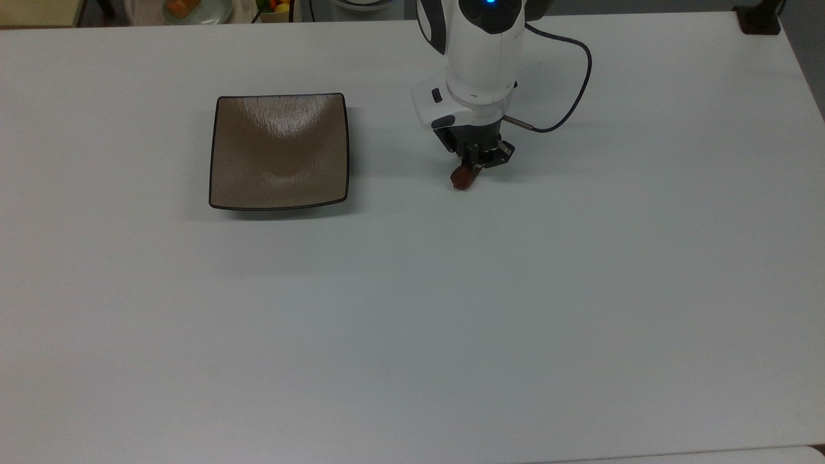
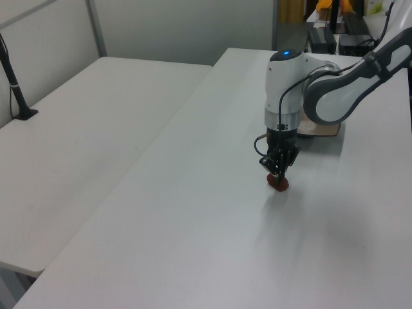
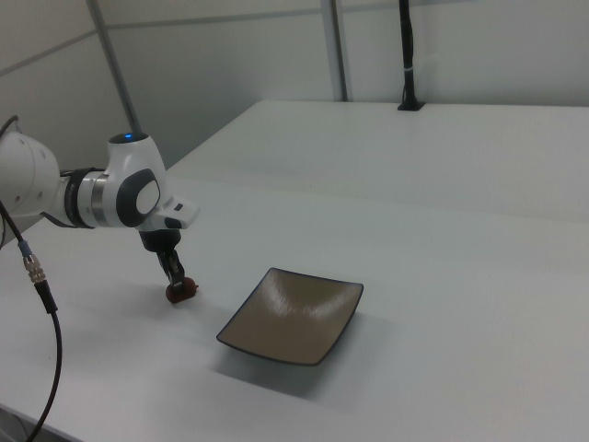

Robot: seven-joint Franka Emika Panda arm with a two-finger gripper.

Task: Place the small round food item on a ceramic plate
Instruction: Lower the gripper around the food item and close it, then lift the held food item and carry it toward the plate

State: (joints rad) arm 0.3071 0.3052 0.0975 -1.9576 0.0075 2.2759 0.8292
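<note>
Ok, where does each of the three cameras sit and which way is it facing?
Top view: overhead, looking down on the table; arm enters from the top edge, gripper on the food item.
Left view: raised, off one table end; food item before the ceramic plate.
Right view: raised, opposite side; ceramic plate nearest.
All share gripper and food item.

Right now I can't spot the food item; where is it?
In the top view, the food item sits right of the plate, pinched in the gripper.
</note>
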